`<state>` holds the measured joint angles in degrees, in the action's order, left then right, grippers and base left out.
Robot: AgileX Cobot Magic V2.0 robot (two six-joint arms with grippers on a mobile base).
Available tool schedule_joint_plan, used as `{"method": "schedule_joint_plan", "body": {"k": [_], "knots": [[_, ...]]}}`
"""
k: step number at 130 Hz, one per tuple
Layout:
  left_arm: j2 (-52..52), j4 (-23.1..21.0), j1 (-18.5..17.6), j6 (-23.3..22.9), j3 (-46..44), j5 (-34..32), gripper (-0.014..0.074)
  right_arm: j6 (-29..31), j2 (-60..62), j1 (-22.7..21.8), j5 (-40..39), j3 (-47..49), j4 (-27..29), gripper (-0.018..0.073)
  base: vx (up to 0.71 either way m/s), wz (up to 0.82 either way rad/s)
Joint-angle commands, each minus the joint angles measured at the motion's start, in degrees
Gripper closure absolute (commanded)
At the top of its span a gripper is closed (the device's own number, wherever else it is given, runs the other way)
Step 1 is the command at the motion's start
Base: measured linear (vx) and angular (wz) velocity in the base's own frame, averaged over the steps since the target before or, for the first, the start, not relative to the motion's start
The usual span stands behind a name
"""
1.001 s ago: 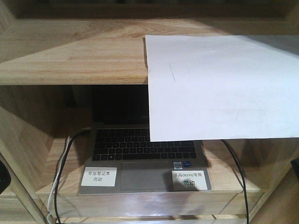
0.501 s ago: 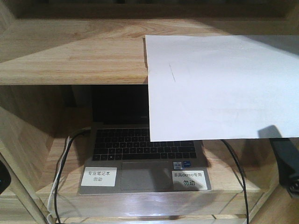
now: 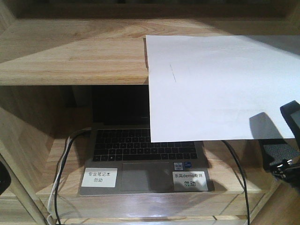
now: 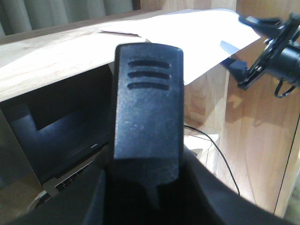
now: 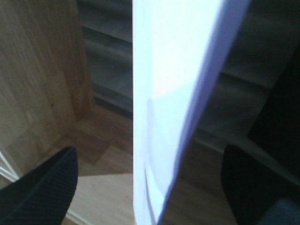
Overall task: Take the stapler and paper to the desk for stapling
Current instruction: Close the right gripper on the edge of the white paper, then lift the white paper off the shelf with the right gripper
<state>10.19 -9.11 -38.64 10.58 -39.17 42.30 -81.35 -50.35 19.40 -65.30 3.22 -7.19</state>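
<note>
Between spread right fingers (image 5: 42,187), paper (image 5: 168,93) edge, gaps both sides.

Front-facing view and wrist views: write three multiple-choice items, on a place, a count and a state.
1. The plain white rectangular paper sheet lies: A on the keyboard; B on the light wooden shelf board, overhanging its front; C on the floor.
2. White printed labels on the grey laptop: A one; B four; C two.
3. The right tool is: A open, astride the sheet's edge; B shut on a cable; C unseen.
B: it crosses the board's front edge. C: one at each palm-rest end. A: the sheet runs between its parted jaws.
</note>
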Motion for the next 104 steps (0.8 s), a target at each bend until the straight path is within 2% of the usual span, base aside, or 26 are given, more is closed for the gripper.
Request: {"method": "schedule_joint_plan", "body": {"k": [1, 24, 61, 81, 104], "knots": [[0.78, -0.98, -0.20, 0.09, -1.46, -6.63, 0.0603, 3.00, -0.07, 0.03, -10.96, 1.76, 2.02, -0.0028, 0.00, 0.00], [0.78, -0.98, -0.20, 0.09, -1.46, -6.63, 0.0603, 6.87, -0.07, 0.03, -10.96, 2.10, 4.79, -0.0028, 0.00, 0.00], [0.78, -0.98, -0.20, 0.09, -1.46, -6.63, 0.0603, 7.41, -4.23, 0.03, -11.74, 7.40, 4.85, -0.0028, 0.00, 0.00], [0.78, -0.98, -0.20, 0.09, -1.46, -6.63, 0.0603, 7.41, -5.00, 0.03, -11.74, 8.05, 6.70, -0.0025, 0.00, 0.00], [0.78, -0.98, -0.20, 0.09, -1.46, -6.63, 0.0603, 6.50, -5.00, 0.03, -11.74, 8.05, 6.51, 0.0052, 0.00, 0.00]]}}
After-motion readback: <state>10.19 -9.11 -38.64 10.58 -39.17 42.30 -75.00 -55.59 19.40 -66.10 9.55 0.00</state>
